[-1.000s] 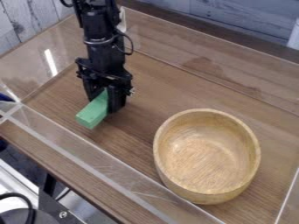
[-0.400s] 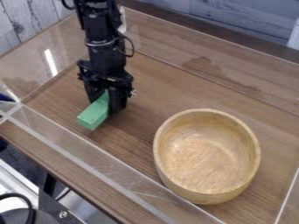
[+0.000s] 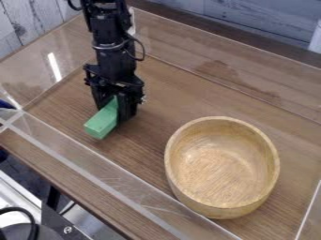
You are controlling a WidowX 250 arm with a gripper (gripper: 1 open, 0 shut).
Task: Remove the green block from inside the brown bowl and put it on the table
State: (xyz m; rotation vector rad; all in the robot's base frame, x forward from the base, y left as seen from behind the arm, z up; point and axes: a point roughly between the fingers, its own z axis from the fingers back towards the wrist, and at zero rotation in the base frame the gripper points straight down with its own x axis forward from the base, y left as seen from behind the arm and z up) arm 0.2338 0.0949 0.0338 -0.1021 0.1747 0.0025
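Observation:
The green block [image 3: 101,121] rests on the table [image 3: 189,84] at the left, tilted, its upper end between the fingers of my black gripper [image 3: 113,101]. My gripper points nearly straight down and is shut on the block's top end. The brown bowl [image 3: 223,165] stands empty at the lower right, well apart from the block and the gripper.
Low clear acrylic walls [image 3: 75,161] border the tabletop along the front and left. A white wood-panel wall shows at the top left behind the arm [image 3: 108,28].

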